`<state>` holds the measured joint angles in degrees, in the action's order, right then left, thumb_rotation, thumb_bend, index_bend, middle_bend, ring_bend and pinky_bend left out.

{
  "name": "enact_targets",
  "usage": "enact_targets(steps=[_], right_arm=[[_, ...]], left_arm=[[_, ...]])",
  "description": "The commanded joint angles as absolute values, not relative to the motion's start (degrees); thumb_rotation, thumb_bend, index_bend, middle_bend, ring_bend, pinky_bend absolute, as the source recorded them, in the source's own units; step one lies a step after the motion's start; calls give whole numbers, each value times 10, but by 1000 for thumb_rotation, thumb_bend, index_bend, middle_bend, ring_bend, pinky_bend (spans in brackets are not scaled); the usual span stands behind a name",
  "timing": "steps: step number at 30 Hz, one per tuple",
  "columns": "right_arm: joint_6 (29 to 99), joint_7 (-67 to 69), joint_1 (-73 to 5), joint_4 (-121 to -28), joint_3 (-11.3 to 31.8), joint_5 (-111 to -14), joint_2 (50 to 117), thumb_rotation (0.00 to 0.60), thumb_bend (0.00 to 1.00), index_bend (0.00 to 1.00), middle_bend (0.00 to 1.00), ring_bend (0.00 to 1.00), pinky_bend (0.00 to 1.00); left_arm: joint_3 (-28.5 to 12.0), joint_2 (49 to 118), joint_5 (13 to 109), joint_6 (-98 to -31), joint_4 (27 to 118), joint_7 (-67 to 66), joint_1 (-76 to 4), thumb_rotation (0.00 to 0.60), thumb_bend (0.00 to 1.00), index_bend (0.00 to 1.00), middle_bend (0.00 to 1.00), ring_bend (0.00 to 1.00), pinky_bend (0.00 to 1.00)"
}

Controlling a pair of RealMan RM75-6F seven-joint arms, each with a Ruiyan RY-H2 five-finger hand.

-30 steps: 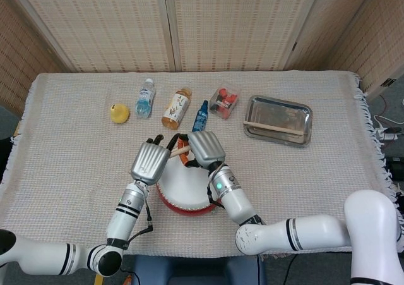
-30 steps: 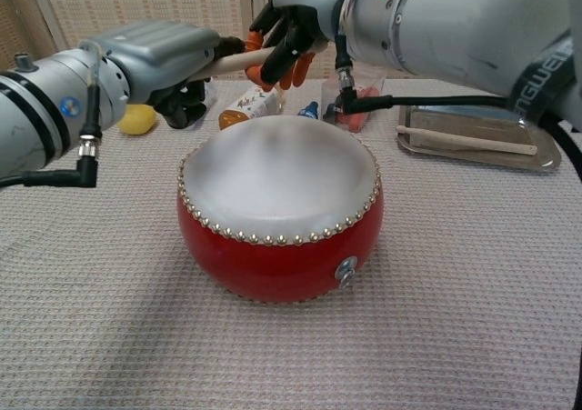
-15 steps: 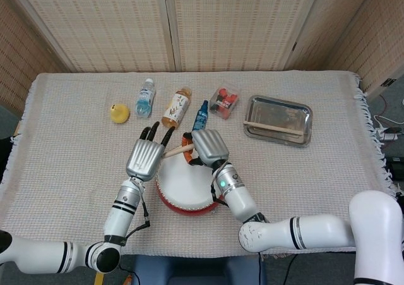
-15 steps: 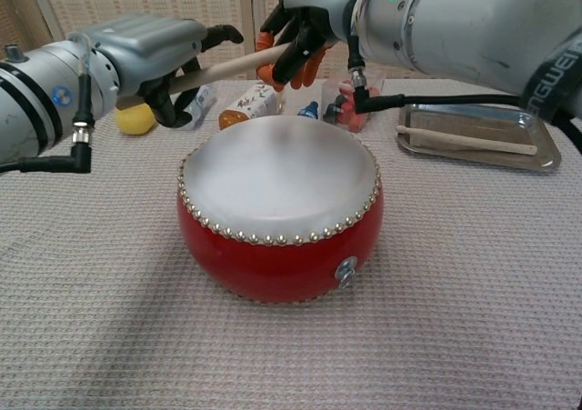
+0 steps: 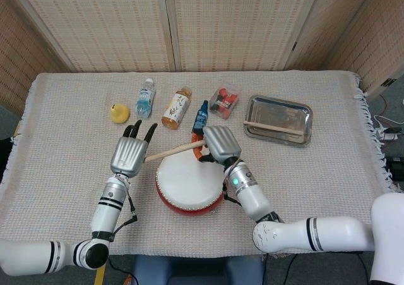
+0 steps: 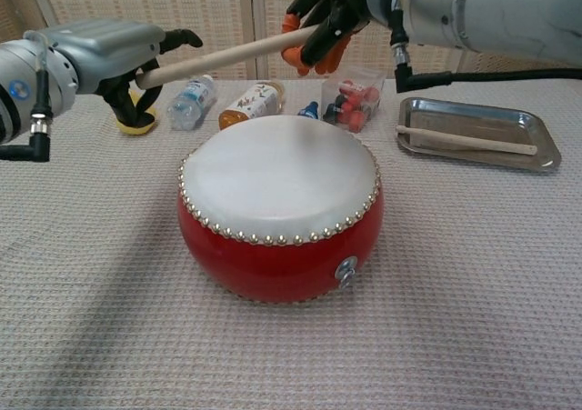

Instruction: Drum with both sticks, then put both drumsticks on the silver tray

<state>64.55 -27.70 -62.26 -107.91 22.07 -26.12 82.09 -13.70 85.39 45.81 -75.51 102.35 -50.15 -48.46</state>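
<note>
Drum [image 6: 280, 201] sits nearest, centre counter. Right hand [image 5: 219, 144] has fingers clamped on a stick [image 6: 227, 55] above the drum's far edge. Left hand [image 5: 128, 154] has fingers apart, empty, beside the stick's tip. Other stick [image 5: 273, 127] is in the tray [image 5: 302, 133]. Advice: carry level, lay parallel.

I see the drum [image 5: 188, 185] on the counter [image 5: 328, 165]. Behind it lie two bottles [image 5: 144, 98], a small bottle [image 5: 201, 115] and a box [image 5: 224, 101]. To the right of the drum, farther back, is the tray [image 5: 278, 120], with one drumstick [image 5: 273, 127] in it.
</note>
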Motion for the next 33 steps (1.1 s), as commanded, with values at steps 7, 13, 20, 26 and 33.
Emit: enact_targets(steps=[7, 13, 20, 26, 33], right_arm=[[641, -225, -556, -1138, 210, -298, 734, 600, 528, 872, 576, 532, 402], [612, -136, -480, -1118, 195, -323, 662, 600, 528, 871, 577, 532, 402], [528, -42, -439, -993, 184, -342, 651, 600, 528, 871, 576, 532, 397], [444, -11, -449, -841, 171, -331, 697, 600, 528, 863, 577, 519, 373], [364, -6, -483, -627, 159, -321, 794, 600, 528, 842, 576, 498, 357]], left_arm=[[-136, 822, 466, -756, 1025, -453, -458, 600, 303, 0, 0, 0, 136], [-124, 796, 497, -772, 1037, -414, -428, 600, 303, 0, 0, 0, 137], [-104, 775, 546, -790, 1043, -377, -396, 600, 301, 0, 0, 0, 137], [-94, 762, 579, -805, 1054, -354, -371, 600, 300, 0, 0, 0, 137], [-84, 748, 592, -813, 1058, -332, -342, 600, 301, 0, 0, 0, 138]])
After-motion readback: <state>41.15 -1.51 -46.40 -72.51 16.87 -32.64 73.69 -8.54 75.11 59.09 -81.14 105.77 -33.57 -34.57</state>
